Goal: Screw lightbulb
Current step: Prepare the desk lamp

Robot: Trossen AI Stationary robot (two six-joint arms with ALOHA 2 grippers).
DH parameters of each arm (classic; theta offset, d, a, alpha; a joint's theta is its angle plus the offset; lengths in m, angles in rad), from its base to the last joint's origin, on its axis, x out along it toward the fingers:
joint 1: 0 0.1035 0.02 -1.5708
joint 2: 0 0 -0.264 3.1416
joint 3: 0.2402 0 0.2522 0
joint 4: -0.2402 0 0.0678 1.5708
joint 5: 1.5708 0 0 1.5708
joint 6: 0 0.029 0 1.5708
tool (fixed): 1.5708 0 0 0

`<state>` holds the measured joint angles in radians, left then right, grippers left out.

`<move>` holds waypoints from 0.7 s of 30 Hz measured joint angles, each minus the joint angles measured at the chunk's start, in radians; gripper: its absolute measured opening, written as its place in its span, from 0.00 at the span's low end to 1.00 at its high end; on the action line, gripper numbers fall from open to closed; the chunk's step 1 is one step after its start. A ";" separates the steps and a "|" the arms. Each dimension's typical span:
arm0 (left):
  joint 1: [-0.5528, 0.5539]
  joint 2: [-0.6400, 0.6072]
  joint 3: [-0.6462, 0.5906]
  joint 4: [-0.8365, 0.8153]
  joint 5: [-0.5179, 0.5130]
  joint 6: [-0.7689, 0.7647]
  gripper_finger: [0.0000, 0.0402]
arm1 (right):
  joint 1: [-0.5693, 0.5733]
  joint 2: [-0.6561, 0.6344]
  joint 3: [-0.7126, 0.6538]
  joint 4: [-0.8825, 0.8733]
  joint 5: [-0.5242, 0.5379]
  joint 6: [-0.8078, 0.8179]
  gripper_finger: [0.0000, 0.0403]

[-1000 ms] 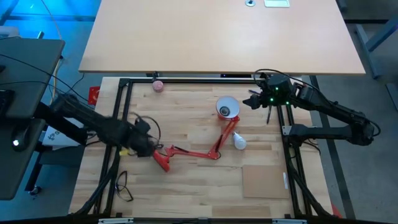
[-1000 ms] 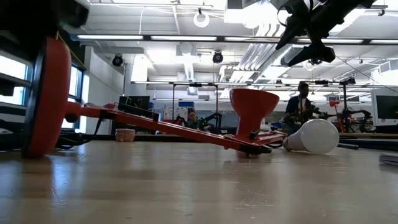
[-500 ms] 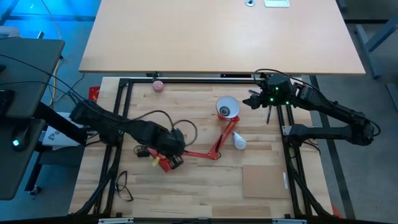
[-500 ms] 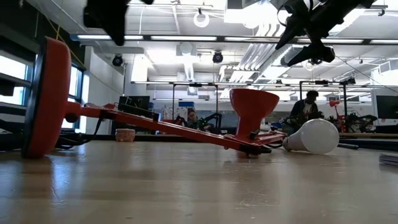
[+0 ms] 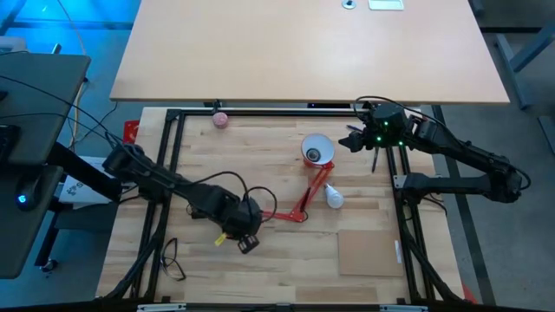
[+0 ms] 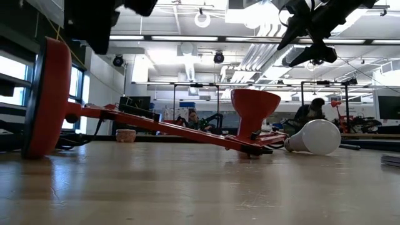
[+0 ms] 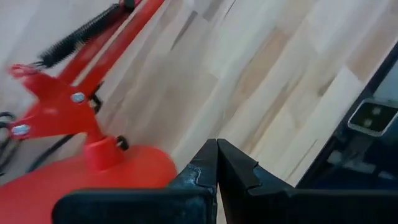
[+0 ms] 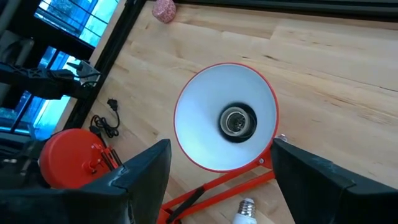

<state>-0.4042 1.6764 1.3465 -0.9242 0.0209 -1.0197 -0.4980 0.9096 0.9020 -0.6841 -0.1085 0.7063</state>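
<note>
The lightbulb (image 5: 333, 198) is seen lying on its side on the wooden desk (image 5: 260, 260), right of centre in the high view, just beside the red lamp's arm (image 5: 310, 189) and below the shade (image 5: 317, 149). Its long axis is tipped a bit off vertical in that frame: the grey screw base is pointed up toward the shade, the round white end down and to the right. In the low view the bulb (image 6: 314, 137) is shown at the right with its fat end facing right. No readable writing or brand can be made out on it. The left hand (image 5: 245, 240) is moving low over the lamp's round base (image 7: 93, 180), lower left of centre, fingers (image 7: 205, 168) pressed together with nothing between them. The right hand (image 5: 354, 139) is held up near the upper right, by the shade, fingers (image 8: 143, 171) spread wide and empty. A small pink ball (image 5: 220, 119) is left by the desk's far edge.
</note>
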 joint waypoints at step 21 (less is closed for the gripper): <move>-0.052 -0.022 -0.064 -0.475 -0.166 -0.022 0.00 | 0.000 0.000 0.000 -0.001 0.047 0.003 0.66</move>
<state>-0.4562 1.6549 1.2825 -1.3992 -0.1453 -1.0420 -0.4979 0.9096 0.9020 -0.6848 -0.0612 0.7096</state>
